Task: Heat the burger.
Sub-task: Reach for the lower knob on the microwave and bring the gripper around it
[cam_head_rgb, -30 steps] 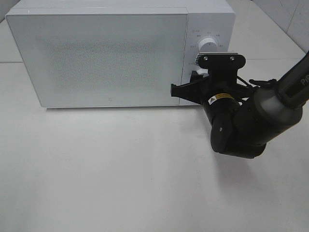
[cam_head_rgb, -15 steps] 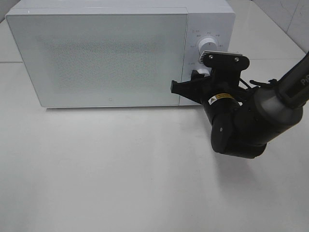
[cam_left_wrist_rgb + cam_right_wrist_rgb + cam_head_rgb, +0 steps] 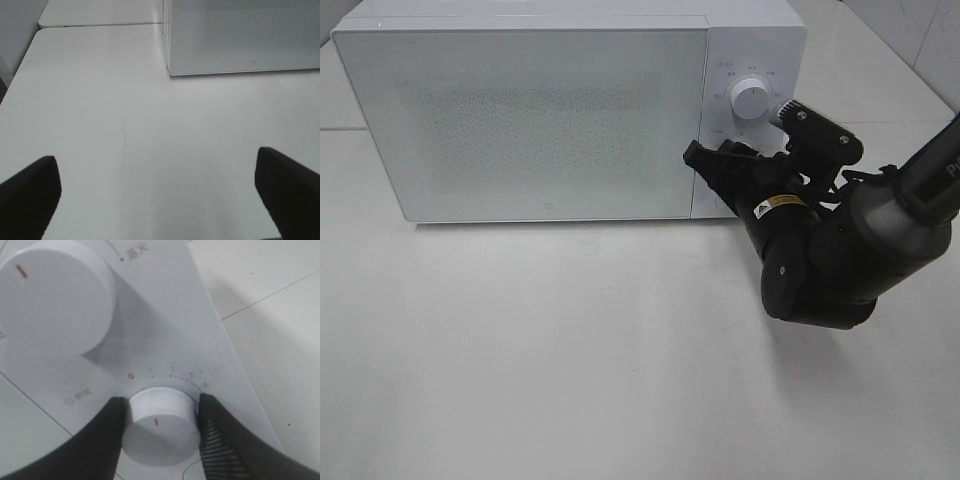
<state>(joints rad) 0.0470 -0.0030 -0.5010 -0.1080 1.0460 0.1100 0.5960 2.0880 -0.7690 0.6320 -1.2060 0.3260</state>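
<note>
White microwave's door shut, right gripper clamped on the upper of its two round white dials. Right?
Not quite: the right gripper clamps the lower round white dial, as the right wrist view shows. The white microwave's door is shut.

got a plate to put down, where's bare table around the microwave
Wide bare table lies in front of the microwave door, bordered on the right by the right arm, and past the microwave's left corner. It is crowded at the control panel: the right hand clamps the lower dial.
</note>
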